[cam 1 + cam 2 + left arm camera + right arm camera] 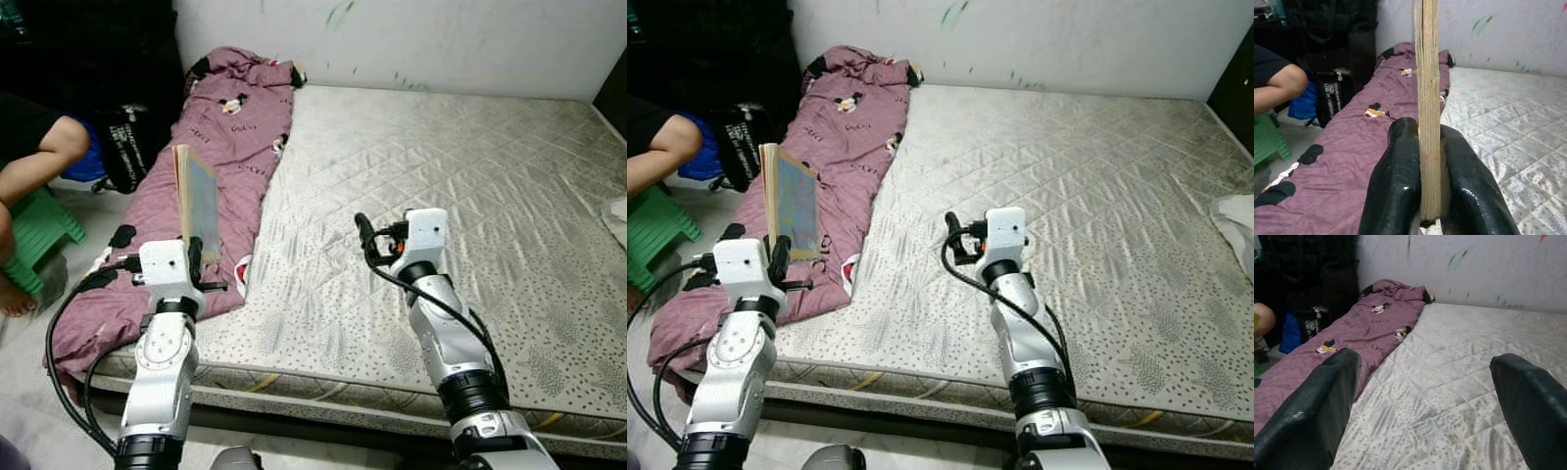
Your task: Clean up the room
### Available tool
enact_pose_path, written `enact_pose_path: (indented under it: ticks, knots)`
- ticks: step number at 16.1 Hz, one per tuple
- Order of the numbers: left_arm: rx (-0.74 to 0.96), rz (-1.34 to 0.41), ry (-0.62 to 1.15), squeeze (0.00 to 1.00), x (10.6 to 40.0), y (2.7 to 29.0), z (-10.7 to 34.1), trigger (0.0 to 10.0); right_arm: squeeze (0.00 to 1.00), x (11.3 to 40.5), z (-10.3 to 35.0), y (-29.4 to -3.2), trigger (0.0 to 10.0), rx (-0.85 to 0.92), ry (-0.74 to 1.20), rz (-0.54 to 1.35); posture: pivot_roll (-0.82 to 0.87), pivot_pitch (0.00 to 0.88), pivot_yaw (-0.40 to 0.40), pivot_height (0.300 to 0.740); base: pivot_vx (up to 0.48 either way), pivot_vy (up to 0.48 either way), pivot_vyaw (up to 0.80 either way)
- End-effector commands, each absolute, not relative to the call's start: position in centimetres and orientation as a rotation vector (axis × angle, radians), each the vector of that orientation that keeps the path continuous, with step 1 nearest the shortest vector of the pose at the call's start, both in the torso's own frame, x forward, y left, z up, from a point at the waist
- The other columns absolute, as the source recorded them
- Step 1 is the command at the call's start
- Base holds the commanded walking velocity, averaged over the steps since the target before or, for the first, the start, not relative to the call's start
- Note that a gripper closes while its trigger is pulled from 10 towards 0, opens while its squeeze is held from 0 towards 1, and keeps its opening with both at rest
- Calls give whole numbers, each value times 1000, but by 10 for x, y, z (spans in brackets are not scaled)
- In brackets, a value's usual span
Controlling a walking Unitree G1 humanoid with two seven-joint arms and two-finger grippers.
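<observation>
Left gripper clamped on a thin book, held upright above the purple blanket along the mattress's left edge; right gripper spread, empty, mid-mattress; book lifted but not stowed, blanket unfolded.

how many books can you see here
1. The book is held upright, clamped between the fingers of the left gripper over the purple blanket along the mattress's left side. More could be hidden in the blanket's folds.

Left gripper clamped; right gripper agape
</observation>
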State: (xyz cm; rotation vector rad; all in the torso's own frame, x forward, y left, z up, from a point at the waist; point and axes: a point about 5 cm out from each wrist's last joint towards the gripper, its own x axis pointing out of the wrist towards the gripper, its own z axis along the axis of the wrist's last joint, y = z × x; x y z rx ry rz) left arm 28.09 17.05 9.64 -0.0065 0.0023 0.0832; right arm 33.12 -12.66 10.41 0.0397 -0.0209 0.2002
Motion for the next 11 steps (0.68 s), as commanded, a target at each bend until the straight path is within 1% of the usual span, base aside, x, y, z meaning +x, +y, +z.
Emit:
enact_pose_path:
  ticks: [1,2,3,8,11]
  knots:
    - [-10,69,-52,0,285,169,110,10000,0,333,108,-129,10000,44,-26,186,3,0,-1,740,0,0,0]
    - [-11,67,-50,0,285,169,110,10000,0,334,108,-129,10000,44,-25,186,1,0,0,740,0,0,0]
    - [-14,64,-49,0,286,168,110,10000,0,334,108,-129,10000,43,-25,186,-1,0,0,740,0,-255,0]
    - [-21,60,-50,0,288,167,111,10000,0,334,109,-129,10000,36,-26,191,-1,0,-2,740,0,-262,0]
    - [-29,62,-49,0,288,167,110,10000,0,335,109,-129,10000,32,-25,196,-1,0,-7,740,0,-335,0]
